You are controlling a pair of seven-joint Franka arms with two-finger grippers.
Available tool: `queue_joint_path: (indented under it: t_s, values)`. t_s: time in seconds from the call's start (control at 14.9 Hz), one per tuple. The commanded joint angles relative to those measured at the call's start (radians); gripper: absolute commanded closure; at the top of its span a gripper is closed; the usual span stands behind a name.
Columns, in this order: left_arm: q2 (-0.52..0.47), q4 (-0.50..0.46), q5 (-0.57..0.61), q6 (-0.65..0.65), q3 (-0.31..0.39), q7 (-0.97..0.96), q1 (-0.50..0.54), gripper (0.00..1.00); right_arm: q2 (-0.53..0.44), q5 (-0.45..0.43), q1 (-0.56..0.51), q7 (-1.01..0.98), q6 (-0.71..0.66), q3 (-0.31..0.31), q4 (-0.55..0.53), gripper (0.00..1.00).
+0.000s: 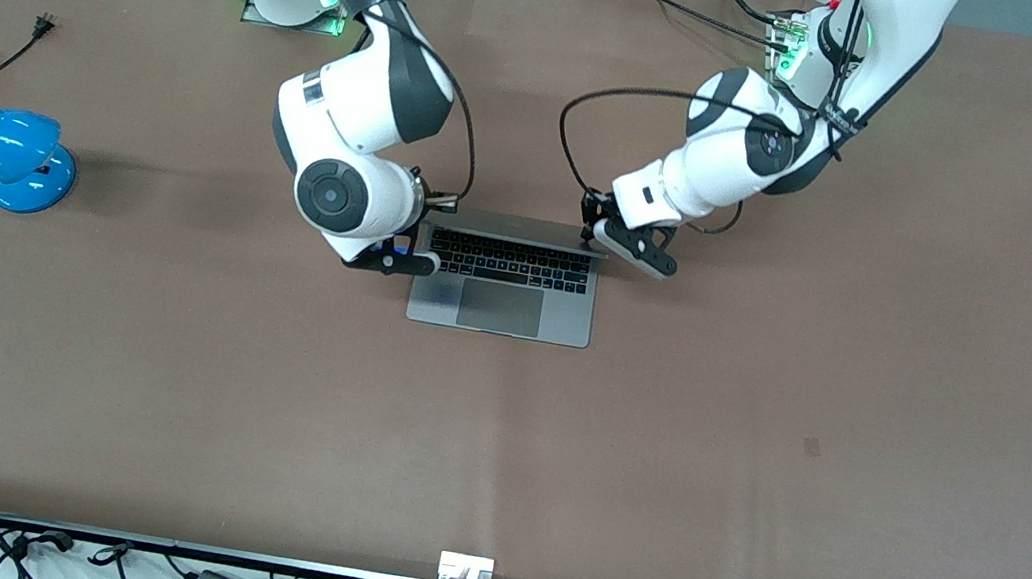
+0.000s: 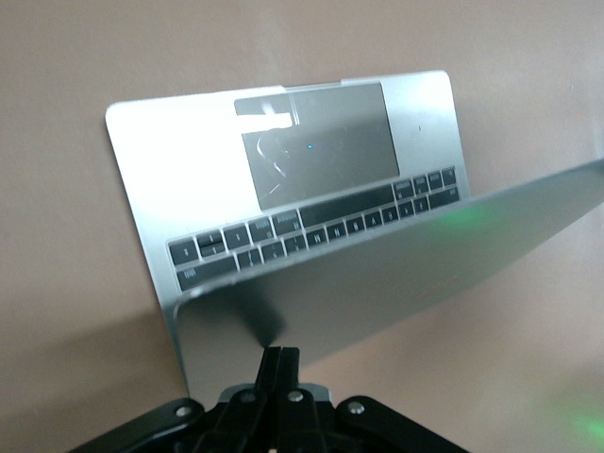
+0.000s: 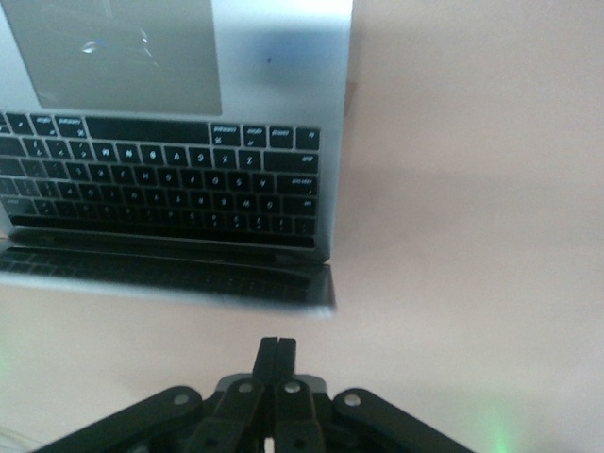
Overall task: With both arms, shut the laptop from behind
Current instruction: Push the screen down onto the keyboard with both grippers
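— Laptop sits open mid-table, trackpad toward the front camera, lid standing at the edge toward the arm bases. Which step is this?

— Getting both grippers against the lid's back, I judge. The right gripper has its fingers pressed together, holding nothing, at the lid's corner toward the right arm's end. The left gripper is likewise pinched closed and empty, at the lid's back by the other corner.

— And next?

— Probably an even push from both, tipping the lid toward the keyboard. A blue lamp rests well apart.
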Motion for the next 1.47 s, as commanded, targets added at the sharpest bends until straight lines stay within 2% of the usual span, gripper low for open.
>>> queue_joint_path:
  t_s: [0.0,0.6,0.87,1.27,1.41]
  values:
    - [0.071,0.052,-0.007,0.037,0.016,0.053,0.001,0.99,0.027,-0.008,-0.011,-0.018,0.014,0.004,0.034,1.0]
    - [0.209,0.158,0.001,0.08,0.057,0.173,-0.001,0.99,0.137,-0.007,-0.013,-0.016,0.077,0.004,0.129,1.0]
    - [0.24,0.181,0.001,0.086,0.077,0.2,-0.011,0.99,0.202,-0.007,-0.008,-0.02,0.186,0.004,0.135,1.0]
    - [0.295,0.207,0.001,0.094,0.091,0.223,-0.018,0.99,0.234,-0.007,-0.007,-0.02,0.241,0.004,0.135,1.0]
    - [0.321,0.204,0.002,0.152,0.091,0.24,-0.019,0.99,0.239,-0.007,-0.007,-0.02,0.246,0.004,0.135,1.0]
